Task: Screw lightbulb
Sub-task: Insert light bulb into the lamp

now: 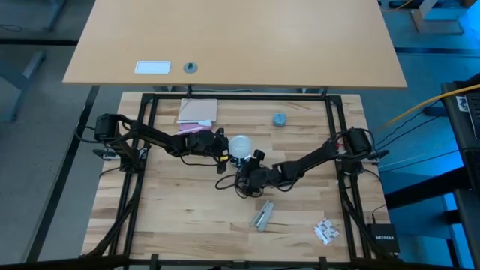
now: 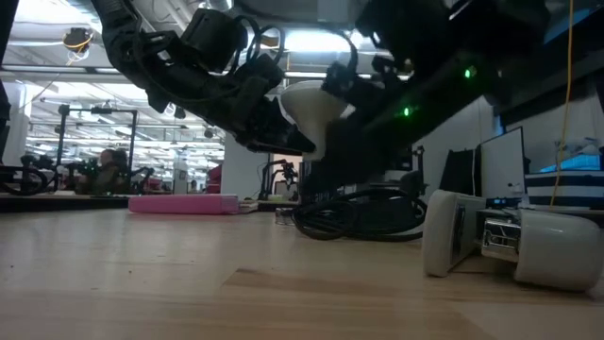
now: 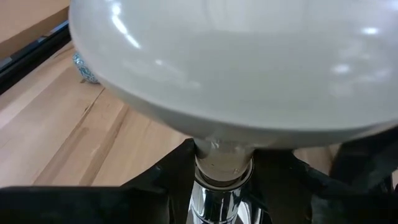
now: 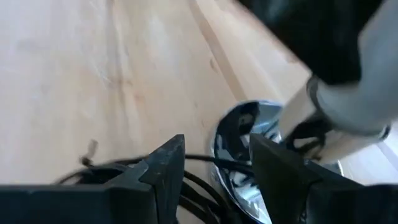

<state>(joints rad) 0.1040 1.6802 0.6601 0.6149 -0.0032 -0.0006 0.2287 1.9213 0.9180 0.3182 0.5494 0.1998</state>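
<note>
Frosted-white pear-shaped lightbulb sits centre frame in the high view, pinched in my left gripper, neck entering the chrome socket. My right gripper is still open near that socket. Threading is in hand; next I rotate while keeping the axes aligned.

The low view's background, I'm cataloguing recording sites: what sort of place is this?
Probably a robotics lab or open workshop. Beyond the wooden table run long ceiling lights, a seated person at far benches, and monitors to the right. Overhead, a black networking box sits beside the rig.
</note>
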